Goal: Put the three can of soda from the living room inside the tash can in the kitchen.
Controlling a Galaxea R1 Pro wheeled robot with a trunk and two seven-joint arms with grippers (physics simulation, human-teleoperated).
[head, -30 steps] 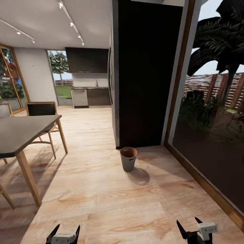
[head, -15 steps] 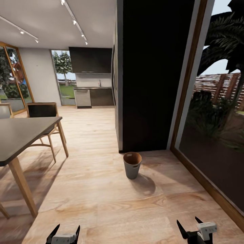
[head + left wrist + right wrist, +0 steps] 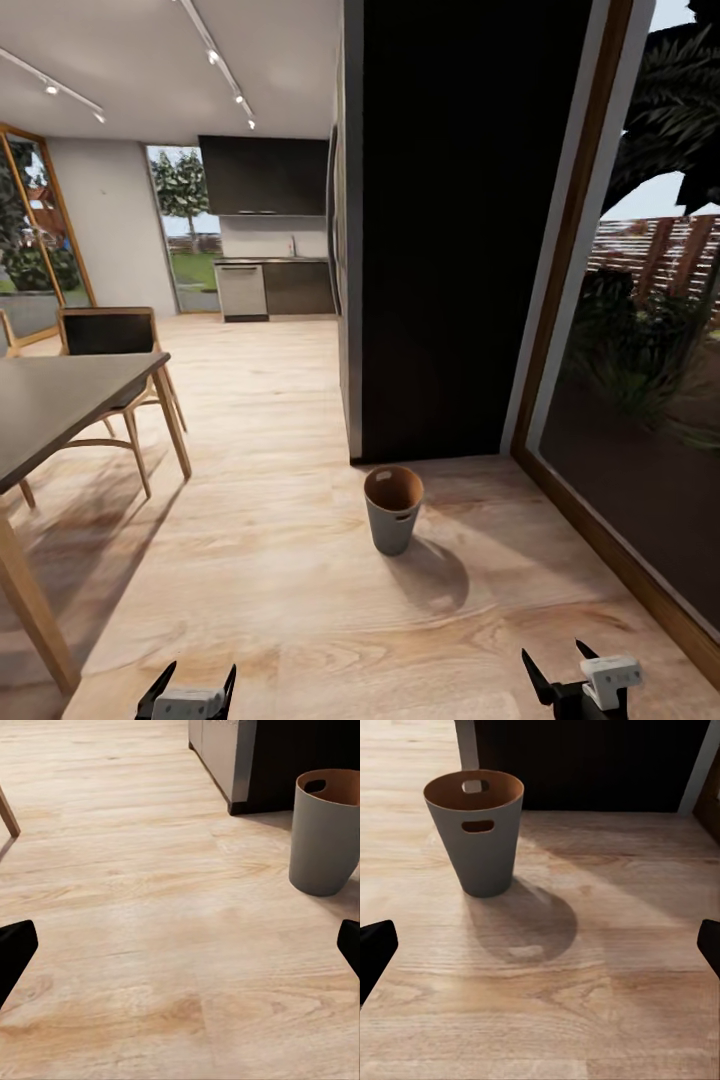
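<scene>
Tash can (image 3: 392, 508) stands upright on the wood floor (image 3: 270, 600) near the dark wall's (image 3: 440, 230) foot, ahead and between both arms, while the left gripper (image 3: 188, 690) and right gripper (image 3: 560, 678) hang low, jaws apart and empty, likely readied for a pickup.

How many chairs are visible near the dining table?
2: one chair stands behind the dining table; another chair shows partly at the picture's left edge. Others may be hidden.
</scene>
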